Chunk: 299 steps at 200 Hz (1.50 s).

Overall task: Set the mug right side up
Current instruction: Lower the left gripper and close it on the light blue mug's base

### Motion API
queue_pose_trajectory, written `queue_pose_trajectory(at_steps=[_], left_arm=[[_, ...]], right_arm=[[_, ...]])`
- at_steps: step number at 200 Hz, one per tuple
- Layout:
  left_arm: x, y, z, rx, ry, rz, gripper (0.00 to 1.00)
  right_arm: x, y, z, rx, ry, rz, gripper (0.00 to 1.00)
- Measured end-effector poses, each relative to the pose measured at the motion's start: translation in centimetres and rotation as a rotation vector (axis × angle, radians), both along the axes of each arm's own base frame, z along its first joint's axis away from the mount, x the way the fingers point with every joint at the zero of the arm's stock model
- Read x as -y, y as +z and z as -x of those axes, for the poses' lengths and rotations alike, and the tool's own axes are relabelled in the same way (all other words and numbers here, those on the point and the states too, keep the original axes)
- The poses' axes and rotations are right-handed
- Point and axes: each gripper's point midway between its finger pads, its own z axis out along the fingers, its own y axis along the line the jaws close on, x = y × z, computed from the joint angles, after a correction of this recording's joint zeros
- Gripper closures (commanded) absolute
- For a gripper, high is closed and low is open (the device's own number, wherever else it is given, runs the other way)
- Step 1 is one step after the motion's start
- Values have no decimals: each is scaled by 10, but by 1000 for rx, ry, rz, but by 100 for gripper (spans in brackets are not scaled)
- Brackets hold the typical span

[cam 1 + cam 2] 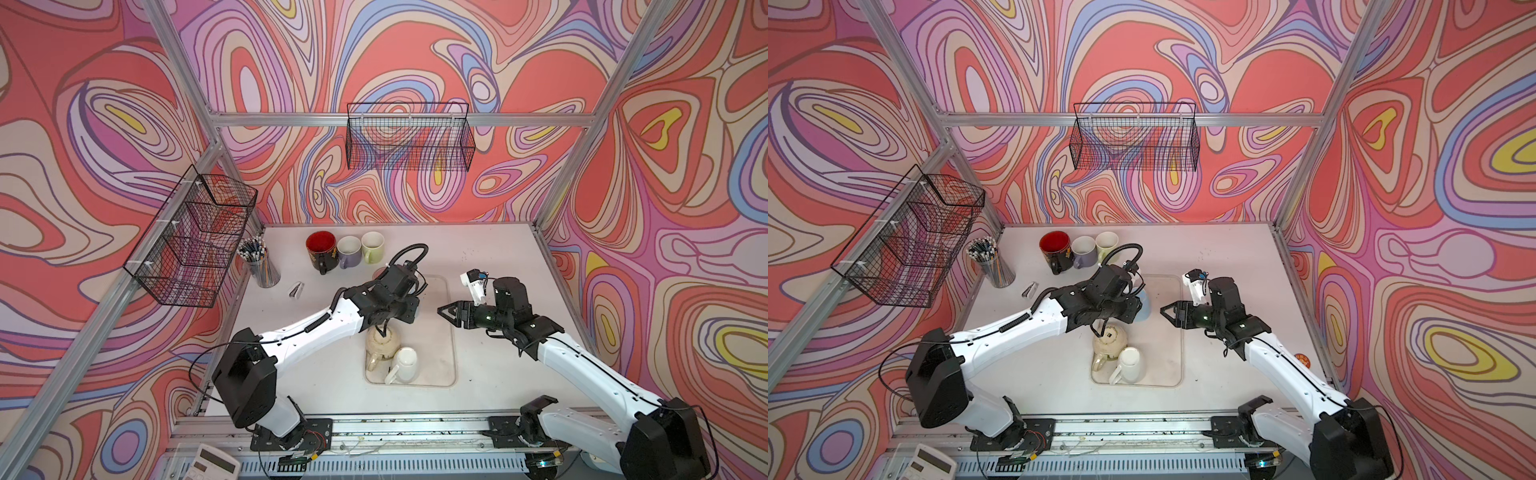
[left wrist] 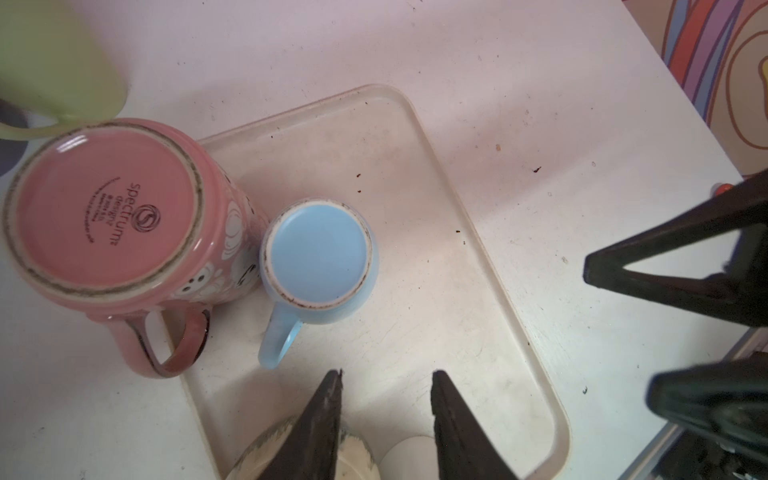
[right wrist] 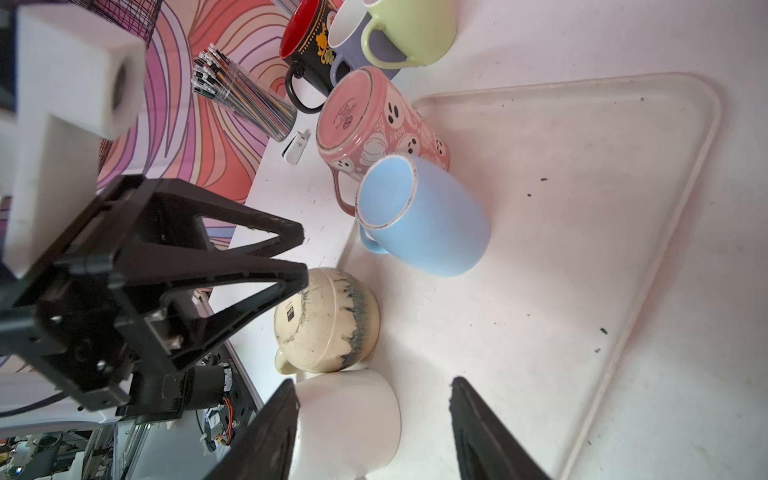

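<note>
Left wrist: left claw (image 2: pixel 386 376) open, empty; upside-down blue mug (image 2: pixel 318 253) just ahead, handle toward it; right claw (image 2: pixel 619 324) open, seems farther.

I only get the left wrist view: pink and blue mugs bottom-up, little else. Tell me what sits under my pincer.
Observer: A cream mug, bottom-up on the tray, close to the tips of the left pincer.
Operator: Say what stands next to it.
Observer: A white mug, right beside it at the tray's near end.
Operator: Count the upright mugs.
Observer: Three in a row at the back of the table: a black mug with a red inside, a lavender mug and a green mug.
</note>
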Motion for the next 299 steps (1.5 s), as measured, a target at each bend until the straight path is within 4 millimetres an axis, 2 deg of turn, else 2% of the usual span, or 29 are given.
queue_pose_trajectory(at_steps=[62,87,126,149,205,260,299], left_arm=[[-35,-29,-13,-59,51,-49,45],[-36,-40,-15,-81,48,-66,45],[-33,-73,-15,-145,32,-121,46],[-32,-85,-15,-166,28,-141,47],[-22,-90,-21,-184,14,-131,51],[-14,-95,-34,-178,25,-148,53],[-11,-91,-43,-159,29,-161,56]], right_arm=[[0,0,0,12,9,8,39],[0,0,0,16,11,10,39],[0,-1,0,21,16,16,39],[0,-4,-1,17,19,21,39],[-1,-16,-3,-15,23,38,39],[-2,-23,-4,-29,28,49,39],[-2,-24,-6,-27,33,55,39]])
